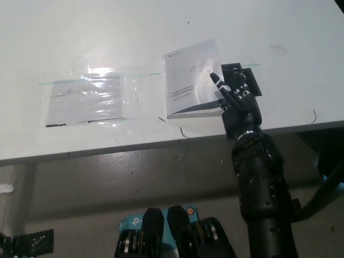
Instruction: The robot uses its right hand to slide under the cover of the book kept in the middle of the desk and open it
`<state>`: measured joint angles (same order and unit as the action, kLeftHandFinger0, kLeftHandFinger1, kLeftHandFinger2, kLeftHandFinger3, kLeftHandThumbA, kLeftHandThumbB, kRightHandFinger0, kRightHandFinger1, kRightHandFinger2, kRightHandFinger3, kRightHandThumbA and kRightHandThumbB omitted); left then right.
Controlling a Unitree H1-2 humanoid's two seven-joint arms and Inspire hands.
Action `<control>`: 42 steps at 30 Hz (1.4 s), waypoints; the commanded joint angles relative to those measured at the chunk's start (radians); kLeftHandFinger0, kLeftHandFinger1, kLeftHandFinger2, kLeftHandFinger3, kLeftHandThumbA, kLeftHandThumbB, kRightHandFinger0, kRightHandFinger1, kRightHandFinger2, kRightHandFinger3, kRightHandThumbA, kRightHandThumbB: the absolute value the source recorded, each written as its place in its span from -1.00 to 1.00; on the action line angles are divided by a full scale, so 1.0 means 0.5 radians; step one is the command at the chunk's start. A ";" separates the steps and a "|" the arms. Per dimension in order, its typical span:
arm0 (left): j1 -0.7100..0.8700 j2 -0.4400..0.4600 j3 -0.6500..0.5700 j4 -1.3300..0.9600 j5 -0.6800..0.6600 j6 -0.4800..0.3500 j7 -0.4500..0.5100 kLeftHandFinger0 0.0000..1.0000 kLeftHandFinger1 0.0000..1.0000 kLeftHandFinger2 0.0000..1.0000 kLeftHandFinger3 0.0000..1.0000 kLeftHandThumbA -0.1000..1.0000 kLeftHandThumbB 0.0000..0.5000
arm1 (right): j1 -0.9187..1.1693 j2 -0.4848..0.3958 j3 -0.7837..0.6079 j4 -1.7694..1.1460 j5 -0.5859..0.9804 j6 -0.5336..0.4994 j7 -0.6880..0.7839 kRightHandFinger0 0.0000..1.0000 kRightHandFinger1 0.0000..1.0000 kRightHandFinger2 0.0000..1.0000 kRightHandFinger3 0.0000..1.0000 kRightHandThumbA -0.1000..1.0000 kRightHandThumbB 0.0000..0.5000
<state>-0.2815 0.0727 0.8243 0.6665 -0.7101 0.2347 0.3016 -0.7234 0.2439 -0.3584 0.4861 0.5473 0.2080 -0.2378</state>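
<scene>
Head view: black right hand [236,99], fingers spread, empty, touching closed book [193,79] edge.

Head view, lighting and image quality. Overhead light falls evenly on the white desk [279,32], which is bright across the upper half of the frame. Strong glare marks the clear plastic sheet [88,97] at centre left and the glossy book [194,86] cover. The lower half lies dim. The right hand [236,99] reads as black with white marks on the fingers. Overall focus is soft and grainy.
</scene>
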 commanded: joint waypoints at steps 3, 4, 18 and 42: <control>0.008 0.031 -0.023 -0.025 -0.008 -0.025 0.007 0.50 0.52 0.78 0.88 0.48 -0.94 | -0.086 0.058 0.001 0.052 0.042 -0.101 0.062 0.91 1.00 1.00 1.00 1.00 0.17; 0.006 0.029 -0.020 -0.025 -0.006 -0.036 0.018 0.50 0.52 0.77 0.89 0.47 -0.97 | -0.088 0.067 0.003 0.053 0.038 -0.101 0.051 0.89 1.00 1.00 1.00 1.00 0.19; 0.041 0.014 -0.028 -0.132 -0.021 0.024 0.045 0.58 0.64 0.83 0.95 0.45 -1.00 | -0.270 0.155 0.116 0.257 -0.066 -0.157 0.050 0.64 0.95 0.94 1.00 1.00 0.35; 0.064 0.041 -0.074 -0.181 -0.007 0.064 0.062 0.76 0.76 0.92 1.00 0.64 -1.00 | -0.431 0.019 0.601 0.346 -0.427 -0.084 0.175 0.48 0.87 0.96 1.00 1.00 0.03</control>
<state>-0.2464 0.0742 0.7926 0.6109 -0.7053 0.2576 0.3273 -0.9207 0.2620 -0.0995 0.6536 0.3971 0.1728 -0.2083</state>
